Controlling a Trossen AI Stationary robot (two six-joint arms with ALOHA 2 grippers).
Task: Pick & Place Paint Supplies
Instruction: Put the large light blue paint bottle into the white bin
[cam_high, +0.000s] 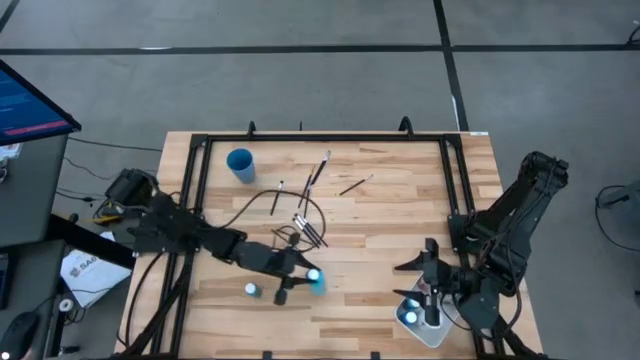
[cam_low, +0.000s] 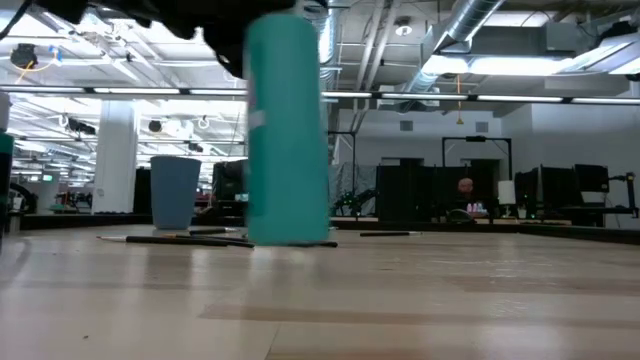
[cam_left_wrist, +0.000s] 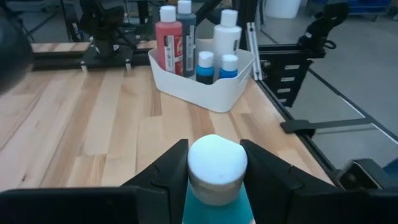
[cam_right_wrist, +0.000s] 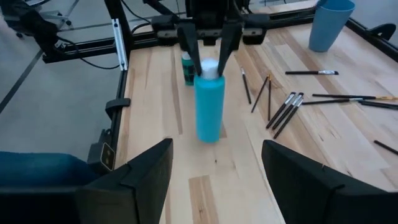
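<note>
Left gripper (cam_high: 305, 277) is at the front-centre of the tabletop (cam_high: 380, 220), jaws clenched on the pale cap of a teal paint bottle (cam_right_wrist: 209, 106). The bottle stands upright with its base at or just above the wood; contact cannot be confirmed. A smaller bottle (cam_high: 252, 290) stands just beside it, on the left arm's side.

Right gripper (cam_high: 425, 268) is at the front right, directly over the white tray (cam_left_wrist: 205, 90), jaws released and grasping nothing. The tray holds a red bottle (cam_left_wrist: 168, 41), a dark bottle (cam_left_wrist: 185, 34), a white bottle (cam_left_wrist: 227, 37) and two small blue bottles (cam_left_wrist: 205, 67), all upright.

Loose paintbrushes (cam_high: 310, 226) lie clustered mid-table, behind the left gripper, with others (cam_high: 355, 184) scattered farther back. A blue cup (cam_high: 240, 162) stands upright at the back left, well apart from the tray.
</note>
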